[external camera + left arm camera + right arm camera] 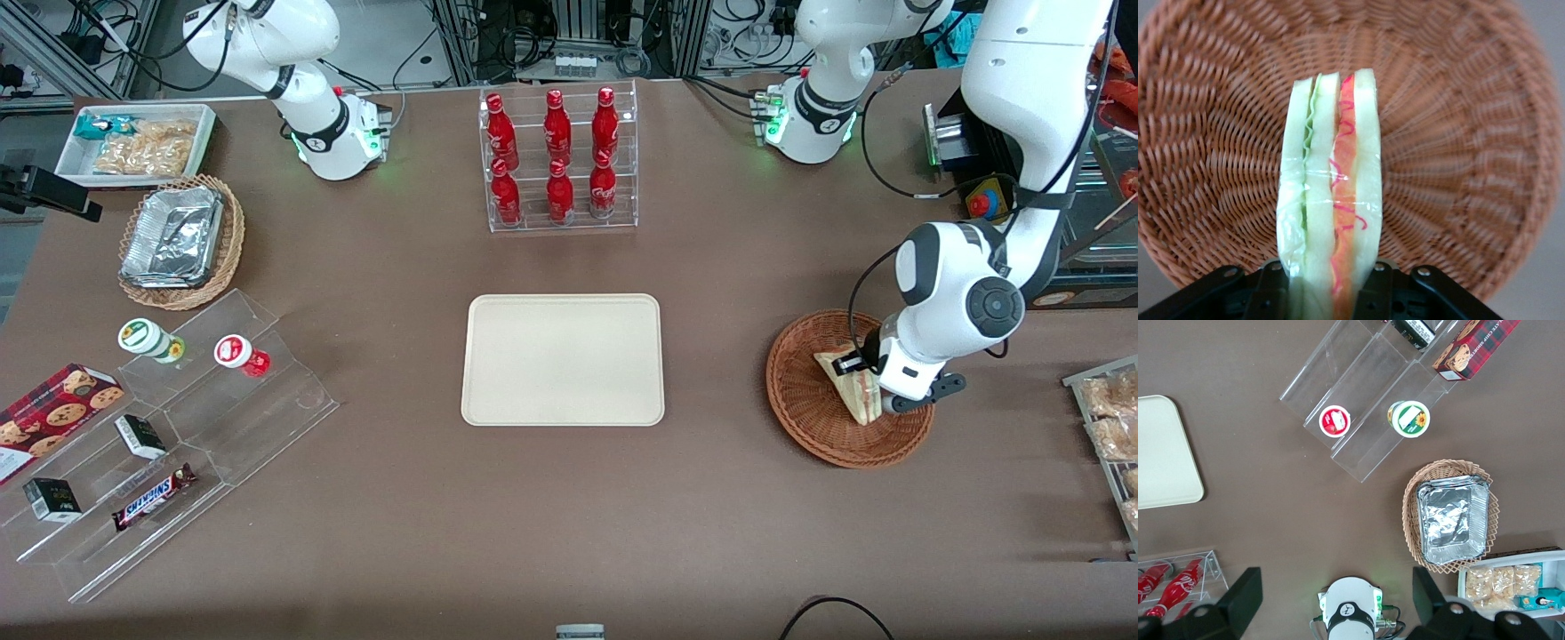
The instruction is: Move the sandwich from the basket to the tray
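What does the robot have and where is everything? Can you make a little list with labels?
sandwich: wedge standing on edge in the basket, between the end effector's fingers
basket: round reddish-brown wicker, toward the working arm's end of the table
tray: cream rectangle, nothing on it, mid-table
end effector: down in the basket, shut on the sandwich
bottle rack: red bottles, farther from the front camera than the tray
step left: sandwich not yet on the tray
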Tool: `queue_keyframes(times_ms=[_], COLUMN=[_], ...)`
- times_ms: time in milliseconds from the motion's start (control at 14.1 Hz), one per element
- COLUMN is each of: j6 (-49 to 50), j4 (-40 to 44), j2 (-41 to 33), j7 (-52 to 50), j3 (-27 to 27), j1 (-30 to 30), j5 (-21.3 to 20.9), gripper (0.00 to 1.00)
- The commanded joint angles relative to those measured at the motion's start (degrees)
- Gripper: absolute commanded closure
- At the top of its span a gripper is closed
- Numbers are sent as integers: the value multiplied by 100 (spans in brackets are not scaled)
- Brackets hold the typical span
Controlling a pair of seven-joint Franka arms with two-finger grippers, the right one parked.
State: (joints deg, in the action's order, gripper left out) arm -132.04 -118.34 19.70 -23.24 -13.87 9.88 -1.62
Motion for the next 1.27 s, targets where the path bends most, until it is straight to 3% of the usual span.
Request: queue_keyframes(times_ms=[0, 212, 425, 637, 850, 1204], j6=[948, 1995, 2348, 3033, 2982, 2816], j4=[695, 1671, 2164, 3384, 4272, 5092], j2=[-160, 156, 428, 1349, 2193, 2933], j7=[-49, -128, -338, -916, -2006, -2501], j3=[-98, -107, -116, -116, -99, -99], j1=[-414, -1417, -2163, -2963, -3886, -4547], j5=[-58, -49, 13, 21, -40, -40], gripper=[80, 80, 80, 82, 82, 81])
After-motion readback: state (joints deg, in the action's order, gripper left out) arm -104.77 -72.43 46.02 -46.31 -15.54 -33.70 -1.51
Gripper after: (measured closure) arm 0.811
